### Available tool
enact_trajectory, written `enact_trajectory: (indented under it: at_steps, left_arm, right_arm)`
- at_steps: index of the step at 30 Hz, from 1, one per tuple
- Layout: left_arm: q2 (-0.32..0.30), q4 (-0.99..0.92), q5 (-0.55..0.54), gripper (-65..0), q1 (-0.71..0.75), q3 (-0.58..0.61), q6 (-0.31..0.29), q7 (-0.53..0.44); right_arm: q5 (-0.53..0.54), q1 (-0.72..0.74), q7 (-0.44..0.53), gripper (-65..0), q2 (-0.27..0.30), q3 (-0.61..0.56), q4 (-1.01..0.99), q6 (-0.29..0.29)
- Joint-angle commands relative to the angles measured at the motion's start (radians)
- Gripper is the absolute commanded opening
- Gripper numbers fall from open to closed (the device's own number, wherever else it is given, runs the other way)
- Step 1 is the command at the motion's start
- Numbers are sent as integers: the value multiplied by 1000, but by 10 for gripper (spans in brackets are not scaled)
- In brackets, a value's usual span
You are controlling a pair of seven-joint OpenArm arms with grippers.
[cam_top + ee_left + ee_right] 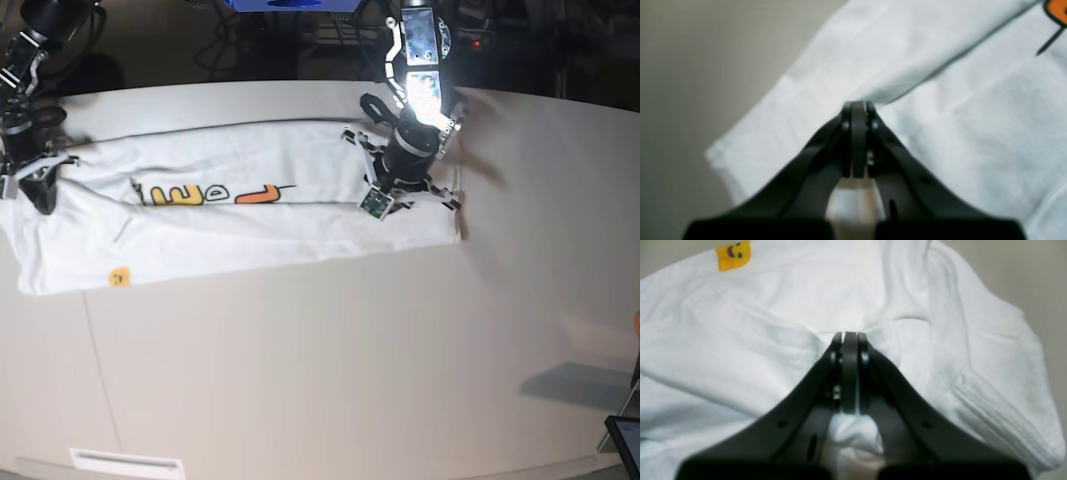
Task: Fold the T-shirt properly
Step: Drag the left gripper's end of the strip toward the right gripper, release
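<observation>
Both arms reach down at opposite ends of the scene, wrists bent low. The left claw (pixel 858 106) has its jaws pressed together. The right claw (pixel 850 336) is likewise clamped tight.

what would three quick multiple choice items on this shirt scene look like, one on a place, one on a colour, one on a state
1. Where does the T-shirt lie on the table?
A. along the far side
B. at the near edge
C. hanging off the right end

2. What colour is the small smiley patch on the shirt?
A. green
B. yellow
C. purple

3. How does the left gripper stand?
A. wide open above bare table
B. shut, over the white cloth
C. holding a pen

Answers:
1. A, since in the base view the shirt stretches across the far part of the table, with bare tabletop in front.
2. B, since the right wrist view shows a yellow square with a smiling face.
3. B, since the left wrist view shows the jaws pressed together with the shirt beneath; whether cloth is pinched cannot be told.
</observation>
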Motion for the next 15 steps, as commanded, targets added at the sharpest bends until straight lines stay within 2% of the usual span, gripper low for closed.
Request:
enact_trajectory:
  at_steps: [1, 10, 13, 15]
  left_arm:
    - [5, 48, -14, -650, -9, 2, 7, -7]
    - [-29, 169, -17, -650, -1, -4, 7, 124]
    - [5, 199, -26, -648, 36, -83, 7, 148]
    - [5, 202, -27, -643, 54, -159, 7, 147]
  right_arm:
    - [-28, -3, -40, -646, 14, 3, 5, -12]
    - [-27, -39, -43, -641, -15, -1, 119, -12]
    - [-30, -43, -53, -641, -16, -4, 156, -12]
    - [-30, -43, -82, -641, -16, -6, 163, -12]
